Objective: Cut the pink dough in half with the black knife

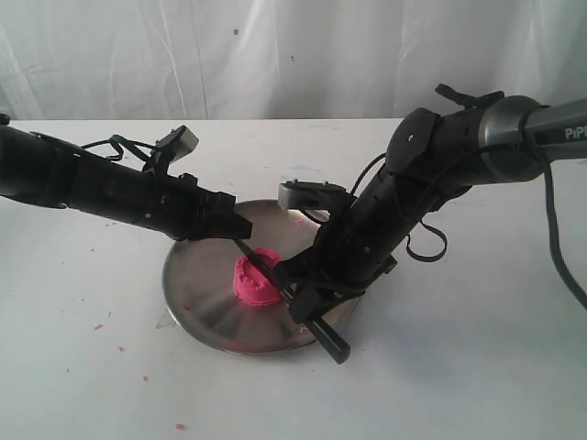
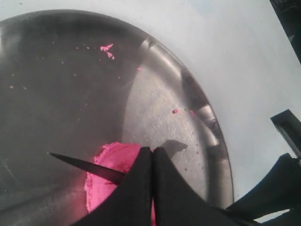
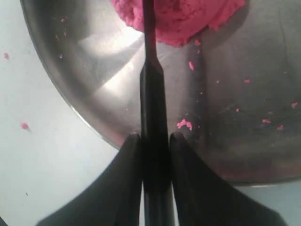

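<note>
Since the right arm covers the middle of the knife (image 1: 332,346) in the exterior view, all you really get is the handle butt poking out past the plate's (image 1: 197,302) front rim, plus a thin dark line across the dough (image 1: 254,282). The right wrist view cuts off the far part of the dough and the blade tip. In the left wrist view, the near side of the dough is hidden behind the left claw (image 2: 151,157). Can't tell how deep the blade sits, or whether that claw's tips actually touch the dough.

The right claw (image 3: 153,139) is clamped on the knife handle, over the plate's rim, with the blade running from it onto the dough. The left claw is pinched closed with nothing between its fingers, right above the dough's far edge and just beside the blade. The dough sits around the plate's middle, and the plate is mid table (image 1: 459,385). Pink crumbs (image 3: 184,124) are scattered about.
</note>
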